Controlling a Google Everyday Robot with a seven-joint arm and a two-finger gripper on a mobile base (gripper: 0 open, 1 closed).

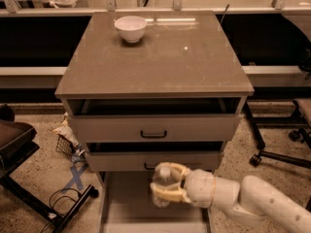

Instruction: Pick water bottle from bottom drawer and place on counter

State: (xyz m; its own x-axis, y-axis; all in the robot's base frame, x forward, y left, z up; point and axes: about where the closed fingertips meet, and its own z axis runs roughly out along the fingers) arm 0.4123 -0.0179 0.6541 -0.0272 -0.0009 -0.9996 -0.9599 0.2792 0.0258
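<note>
Saw gripper (166,186) over bottom drawer (125,204), jaws clamped on water bottle (161,177); judged grasp done, desk (160,57) placement pending.

gripper (158,184) over bottom drawer (125,200), closed round water bottle (162,178), masking its lower body. arm (262,203) hides drawer's right side, runs off right edge. drawer front cut off below. bottle label too blurred.

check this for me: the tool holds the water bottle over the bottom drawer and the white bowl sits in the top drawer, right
The bowl's place is wrong. The camera view shows the white bowl on the counter, toward its back left. The rest stands: the tool holds the water bottle over the bottom drawer.
</note>
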